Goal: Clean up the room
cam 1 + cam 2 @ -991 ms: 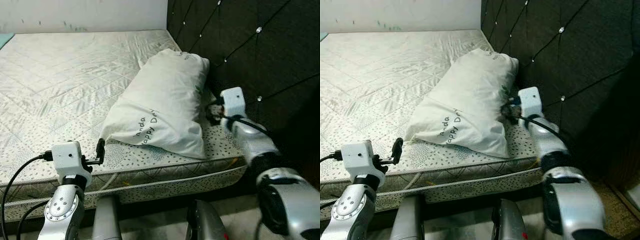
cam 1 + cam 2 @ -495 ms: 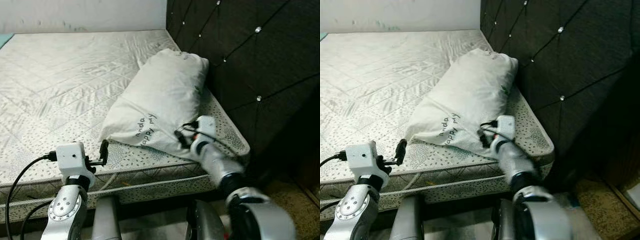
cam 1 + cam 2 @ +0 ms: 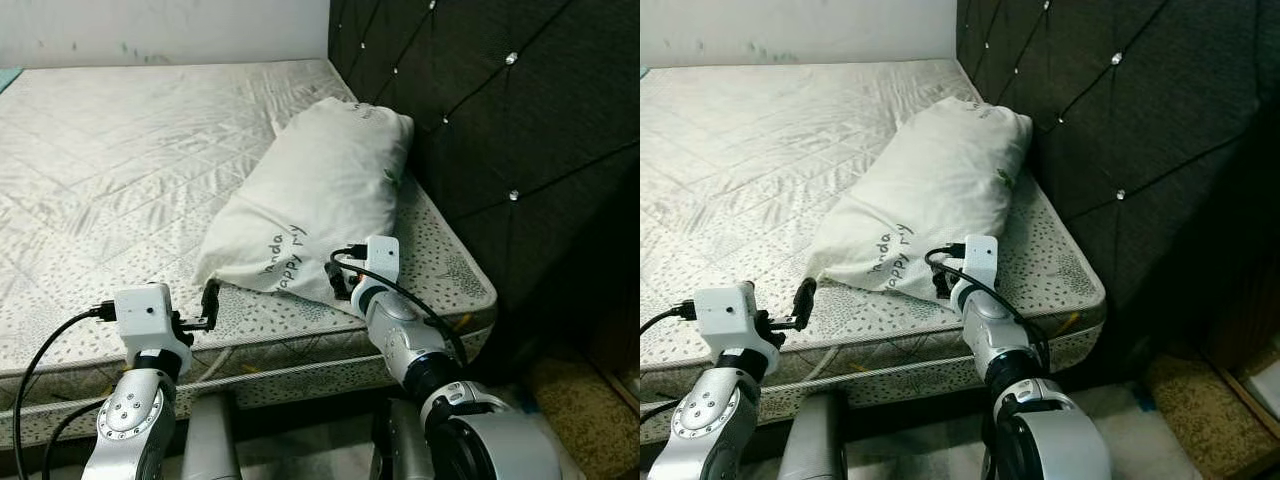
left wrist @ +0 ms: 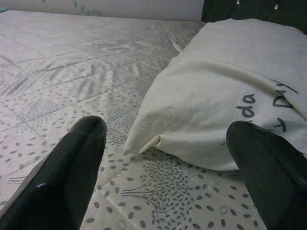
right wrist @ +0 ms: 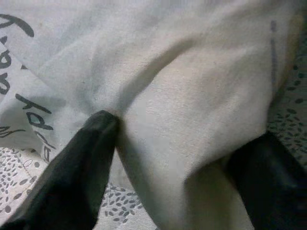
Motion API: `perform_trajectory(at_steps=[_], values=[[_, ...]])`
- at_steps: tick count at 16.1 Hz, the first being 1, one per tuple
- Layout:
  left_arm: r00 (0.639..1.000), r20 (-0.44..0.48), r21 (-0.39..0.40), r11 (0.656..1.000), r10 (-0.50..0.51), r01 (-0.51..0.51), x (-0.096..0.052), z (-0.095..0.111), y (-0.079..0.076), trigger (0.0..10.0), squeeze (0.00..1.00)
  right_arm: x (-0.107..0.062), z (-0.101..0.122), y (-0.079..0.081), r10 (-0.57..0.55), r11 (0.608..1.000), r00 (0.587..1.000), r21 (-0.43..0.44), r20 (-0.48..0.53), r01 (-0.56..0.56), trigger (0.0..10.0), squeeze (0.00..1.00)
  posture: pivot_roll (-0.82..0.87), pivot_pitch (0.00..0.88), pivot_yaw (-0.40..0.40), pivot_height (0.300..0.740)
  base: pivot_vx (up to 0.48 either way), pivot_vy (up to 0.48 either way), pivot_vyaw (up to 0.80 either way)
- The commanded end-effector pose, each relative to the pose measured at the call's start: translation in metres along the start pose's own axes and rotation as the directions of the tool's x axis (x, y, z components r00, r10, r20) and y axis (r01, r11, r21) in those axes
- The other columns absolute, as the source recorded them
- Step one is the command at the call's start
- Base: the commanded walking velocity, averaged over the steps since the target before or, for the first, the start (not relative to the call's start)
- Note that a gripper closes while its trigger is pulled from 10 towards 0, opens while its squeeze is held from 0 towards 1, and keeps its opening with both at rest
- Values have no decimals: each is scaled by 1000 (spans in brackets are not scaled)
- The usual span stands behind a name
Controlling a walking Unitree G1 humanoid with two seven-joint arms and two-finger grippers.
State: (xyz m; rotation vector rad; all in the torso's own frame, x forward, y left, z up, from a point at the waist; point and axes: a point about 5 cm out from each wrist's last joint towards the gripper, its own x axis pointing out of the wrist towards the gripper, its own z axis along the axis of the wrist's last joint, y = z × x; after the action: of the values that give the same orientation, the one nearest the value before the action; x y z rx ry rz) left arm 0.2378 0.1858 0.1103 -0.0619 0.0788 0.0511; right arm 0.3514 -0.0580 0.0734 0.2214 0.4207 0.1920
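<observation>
Bare mattress [image 3: 130,150], quilted and printed with a small leaf pattern, occupies the left and centre of the head views; a pale wall [image 3: 160,25] runs behind it.

Left pincer [image 3: 210,303] is held low at the near edge of the mattress, level with the surface, with a white camera block and black cable behind it. In the left wrist view its two black fingers [image 4: 72,167] stand wide apart with nothing between them, and the near corner of the pillow lies just ahead of them, not touched.

Pillow [image 3: 320,195], white with dark lettering on its near end, lies on the mattress towards the right side, its length running from the near edge back to the headboard, far end resting close against it.

Right pincer [image 3: 340,285] is at the pillow's near right corner, on the mattress edge. In the right wrist view its fingers [image 5: 81,163] are spread on either side of a raised fold of the pillow cloth, both pressed against the fabric; the fold sits between them. Whether they have actually clamped the fold cannot be told.

Headboard [image 3: 500,110], dark, tufted and studded with small shiny buttons, stands along the right side of the bed. A patch of speckled floor [image 3: 570,400] is visible at lower right.
</observation>
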Motion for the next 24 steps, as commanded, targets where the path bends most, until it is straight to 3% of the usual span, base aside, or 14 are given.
perform_trajectory(at_steps=[1, 15, 24], values=[[1000, -5, 5, 1000, 0, 0, 1, 0, 0, 10000, 0, 0, -2, 41, 89, 996, 996, 24, 8, -90, 0, 0, 70, 0, -38, 532, 0, 0, 0], [1000, 3, 3, 1000, -8, 8, 0, 2, 0, 10000, 0, -2, -14, 40, 85, 996, 996, 0, -4, -85, 0, 0, 76, 0, -49, 532, 0, 0, 0], [1000, 6, -3, 1000, -5, 5, 2, 1, -2, 10000, 0, -1, -12, 24, 62, 997, 998, -34, 0, -62, 0, 0, 71, 0, -62, 532, 0, 0, 0]])
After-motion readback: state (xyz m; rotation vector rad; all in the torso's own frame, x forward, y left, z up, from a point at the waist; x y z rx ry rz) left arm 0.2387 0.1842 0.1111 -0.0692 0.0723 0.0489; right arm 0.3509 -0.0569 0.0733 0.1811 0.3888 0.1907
